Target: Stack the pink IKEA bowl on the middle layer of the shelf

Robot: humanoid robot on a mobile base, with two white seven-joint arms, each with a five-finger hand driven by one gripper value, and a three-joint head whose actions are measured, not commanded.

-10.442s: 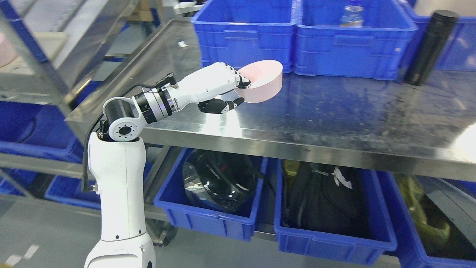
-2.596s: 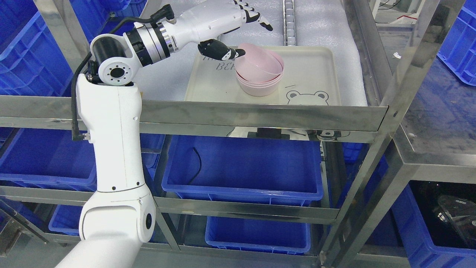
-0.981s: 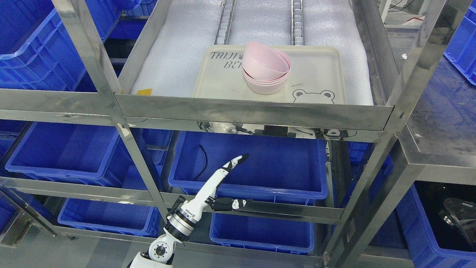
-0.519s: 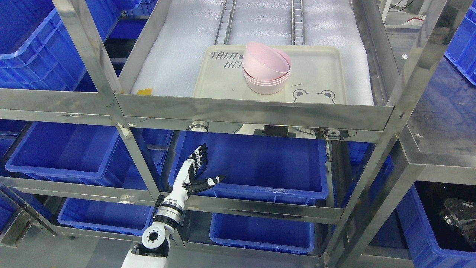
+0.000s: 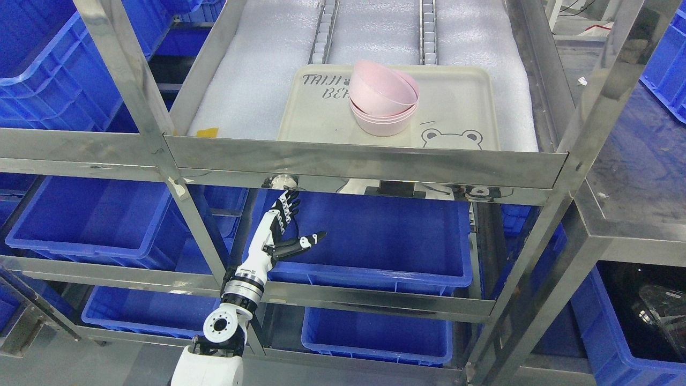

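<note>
Fingers of the left hand (image 5: 280, 231) are spread and hold nothing; it hangs at about seven o'clock in the head view, in front of the blue bin (image 5: 370, 268) below the shelf rail. A moment ago that hand sat lower with its forefinger pointing; a few seconds back it was up beside the bowls. So the release is behind it and the arm has pulled clear. Farther off, at twelve o'clock, the pink IKEA bowl (image 5: 381, 88) tops the stack of pink bowls (image 5: 383, 122) on the cream tray (image 5: 461, 110), tilted toward ten o'clock and perhaps not fully nested. The placement looks done, though a nudge might settle it.
</note>
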